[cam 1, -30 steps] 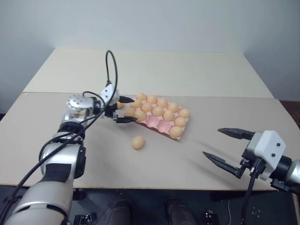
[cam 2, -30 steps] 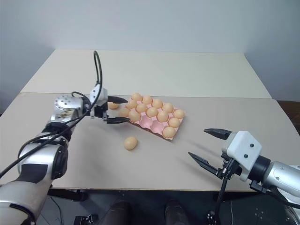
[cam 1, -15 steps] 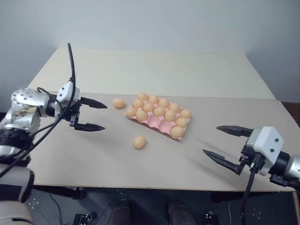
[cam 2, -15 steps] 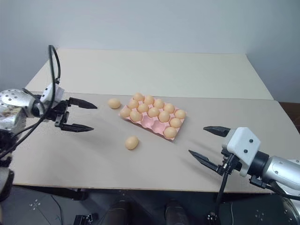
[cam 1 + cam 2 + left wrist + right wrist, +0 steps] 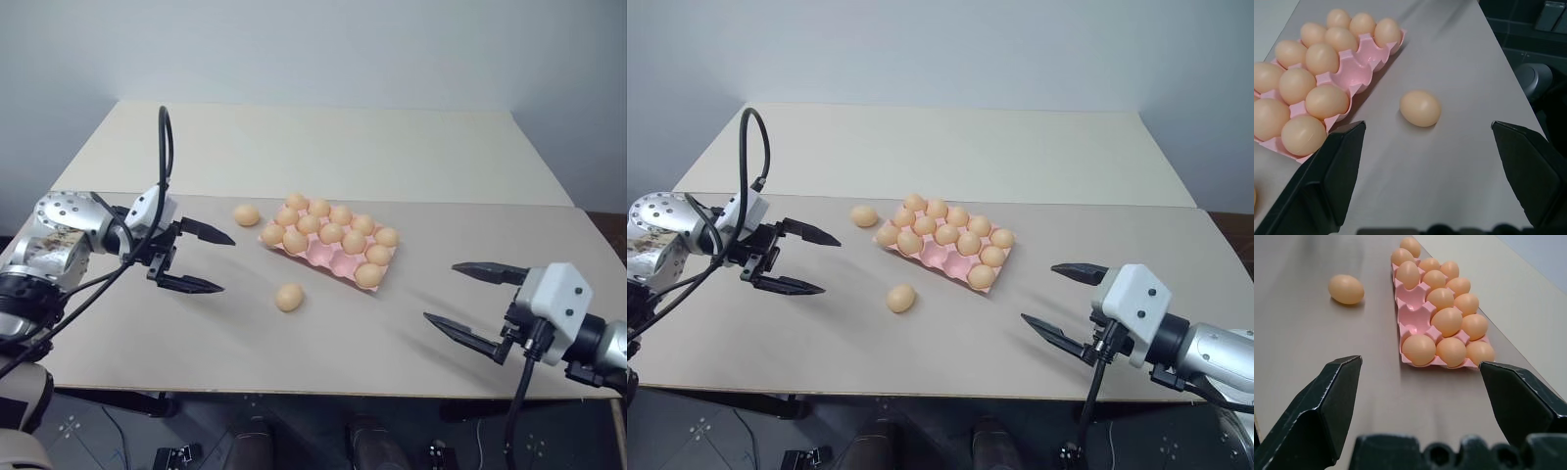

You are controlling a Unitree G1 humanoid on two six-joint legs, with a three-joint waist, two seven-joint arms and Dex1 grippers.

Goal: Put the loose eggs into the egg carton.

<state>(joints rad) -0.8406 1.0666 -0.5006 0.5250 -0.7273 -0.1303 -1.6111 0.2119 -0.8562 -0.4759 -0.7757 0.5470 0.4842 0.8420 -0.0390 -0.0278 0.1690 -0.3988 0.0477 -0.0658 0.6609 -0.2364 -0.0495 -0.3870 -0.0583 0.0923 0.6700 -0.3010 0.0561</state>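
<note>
Head views: a pale table made of two tops, the seam running across behind the egg carton. The pink carton sits at mid-table, slanted, most cups filled, two cups along its near side bare. Two loose eggs lie outside it: one just beside the carton's far-left corner, another on open table in front of it (nothing between either egg and the carton). The left gripper hovers left of the carton, fingers spread wide, holding nothing. The right gripper hangs over the table's near right edge, fingers likewise apart and empty.

Left wrist view: the front egg lies between the two black fingers, the carton next to it.

Right wrist view: carton ahead, front egg beside it, fingers wide.

Change: a second ago the left gripper was at the carton's left end; it has since pulled away leftward, leaving the corner egg uncovered. Right gripper unmoved.
</note>
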